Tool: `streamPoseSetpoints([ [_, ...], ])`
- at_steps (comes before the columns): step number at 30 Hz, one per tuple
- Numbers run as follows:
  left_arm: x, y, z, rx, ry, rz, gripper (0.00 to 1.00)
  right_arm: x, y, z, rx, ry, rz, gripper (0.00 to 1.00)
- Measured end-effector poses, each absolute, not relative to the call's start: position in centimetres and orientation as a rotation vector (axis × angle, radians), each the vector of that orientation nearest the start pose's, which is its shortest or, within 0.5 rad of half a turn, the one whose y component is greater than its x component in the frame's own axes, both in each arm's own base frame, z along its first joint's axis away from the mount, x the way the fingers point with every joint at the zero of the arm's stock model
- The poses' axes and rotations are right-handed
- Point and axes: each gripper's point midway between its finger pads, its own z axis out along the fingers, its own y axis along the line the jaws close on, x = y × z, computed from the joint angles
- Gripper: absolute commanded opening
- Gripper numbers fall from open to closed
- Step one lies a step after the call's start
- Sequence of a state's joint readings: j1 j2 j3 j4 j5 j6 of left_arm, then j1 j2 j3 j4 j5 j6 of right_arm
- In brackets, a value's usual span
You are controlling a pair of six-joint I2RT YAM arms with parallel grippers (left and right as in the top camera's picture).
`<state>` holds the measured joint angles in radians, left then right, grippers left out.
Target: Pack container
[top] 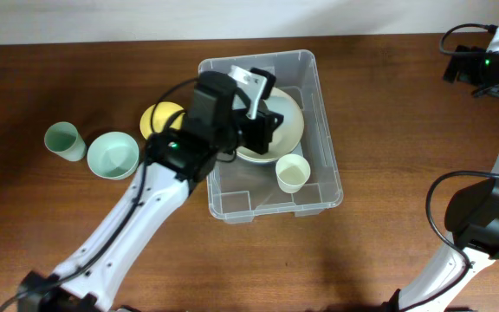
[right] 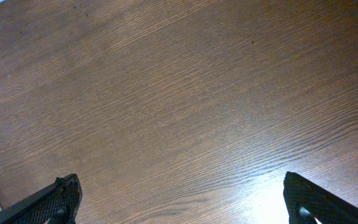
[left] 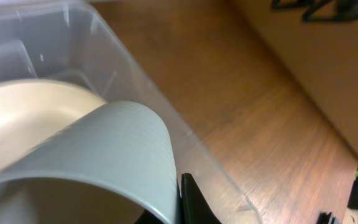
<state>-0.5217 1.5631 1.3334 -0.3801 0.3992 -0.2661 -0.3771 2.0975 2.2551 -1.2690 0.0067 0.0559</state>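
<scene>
currently left claw pinches a pale cup over the container; right claw spread.

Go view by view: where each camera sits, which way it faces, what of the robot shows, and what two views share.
Overhead: above the table, facing straight down on the container; left arm and right arm show.
Left wrist: over the container, facing a cream bowl and a pale cup; both fingertips show.
Right wrist: facing down at bare table; the open right gripper shows.
Shared: overhead and left wrist both show container and bowl.
</scene>
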Motion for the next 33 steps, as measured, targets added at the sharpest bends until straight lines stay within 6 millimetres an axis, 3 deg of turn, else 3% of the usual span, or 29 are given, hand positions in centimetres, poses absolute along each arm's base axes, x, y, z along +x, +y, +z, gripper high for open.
streamPoseSetpoints([
  [10, 35.1, -31.6, 19.4, 0.589, 2.343, -0.865, 0.00, 45.9, -18.3, 21.9, 0.580, 2.623, -0.109, 0.99],
  [16, 32.8, -31.0, 16.7, 0.607, 2.486, -0.742, 0.00, 45.9, -18.3, 21.9, 0.580, 2.624, -0.109, 0.99],
  [26, 33.4, -31.3, 17.4, 0.600, 2.453, -0.674, 0.00, 45.9, -18.3, 21.9, 0.579, 2.624, -0.109, 0.99],
  [33, 32.4, -32.5, 17.6, 0.642, 2.442, -0.689, 0.00, 45.9, -18.3, 21.9, 0.580, 2.623, -0.109, 0.99],
])
